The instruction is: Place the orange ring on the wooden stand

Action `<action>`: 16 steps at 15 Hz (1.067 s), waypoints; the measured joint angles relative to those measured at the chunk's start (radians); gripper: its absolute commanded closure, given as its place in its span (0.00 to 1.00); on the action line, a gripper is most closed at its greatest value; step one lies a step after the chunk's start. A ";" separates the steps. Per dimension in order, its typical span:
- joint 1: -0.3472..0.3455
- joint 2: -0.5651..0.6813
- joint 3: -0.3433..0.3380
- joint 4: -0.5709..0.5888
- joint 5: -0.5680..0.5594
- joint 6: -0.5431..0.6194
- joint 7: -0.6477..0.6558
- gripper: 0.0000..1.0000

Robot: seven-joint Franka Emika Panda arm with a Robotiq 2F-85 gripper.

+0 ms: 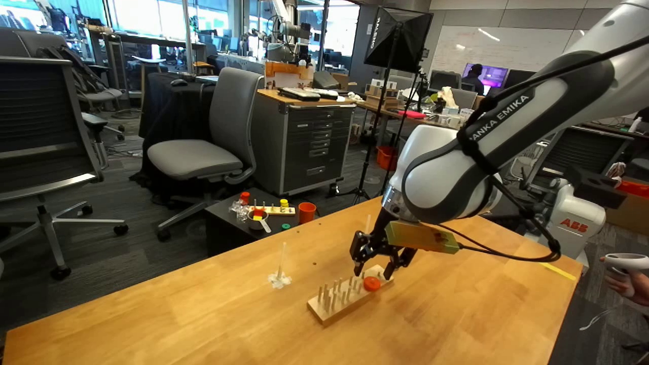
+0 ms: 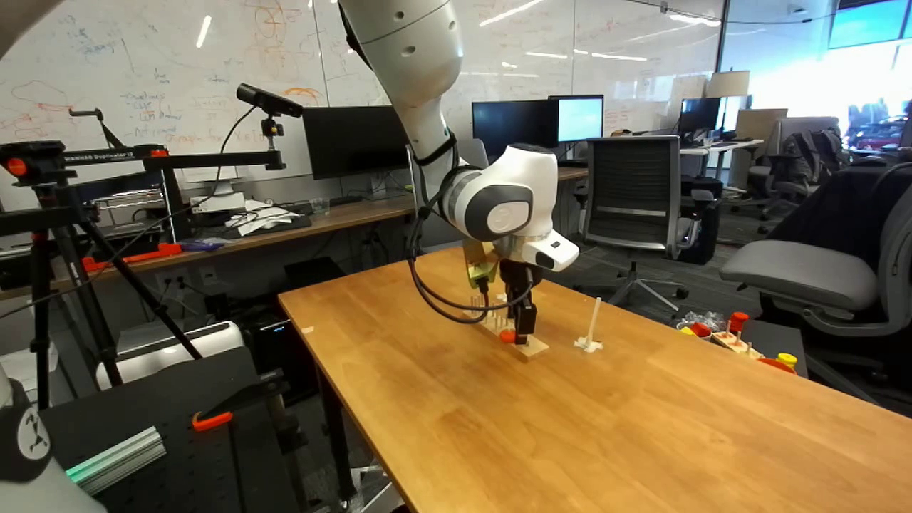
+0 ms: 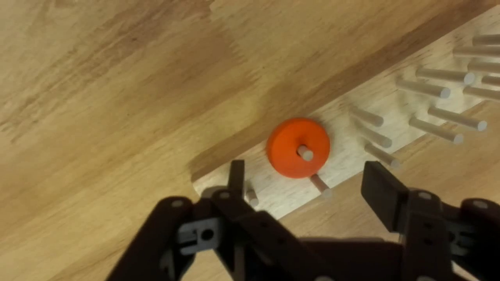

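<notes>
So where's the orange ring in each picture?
In an exterior view: the orange ring, right of centre, lower half.
In an exterior view: the orange ring, slightly right, below centre.
In the wrist view: the orange ring, just right of centre.
Shared landmark: the wooden stand under it.

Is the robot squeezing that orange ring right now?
No, the wrist view shows the end effector open and apart from the orange ring, which sits around a peg.

Wrist view: the lower edge cuts off the black two-fingered gripper [image 3: 304,175], the right edge the pale wood rectangular stand with upright pegs [image 3: 343,144]. In both exterior views, the gripper hides part of the stand.
</notes>
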 measured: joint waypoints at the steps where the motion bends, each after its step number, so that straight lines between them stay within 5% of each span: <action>1: 0.000 0.000 0.000 0.001 0.000 -0.002 0.000 0.00; 8: 0.001 -0.104 0.007 -0.053 0.001 -0.030 0.000 0.00; 16: 0.001 -0.498 0.060 -0.410 0.018 -0.184 -0.018 0.00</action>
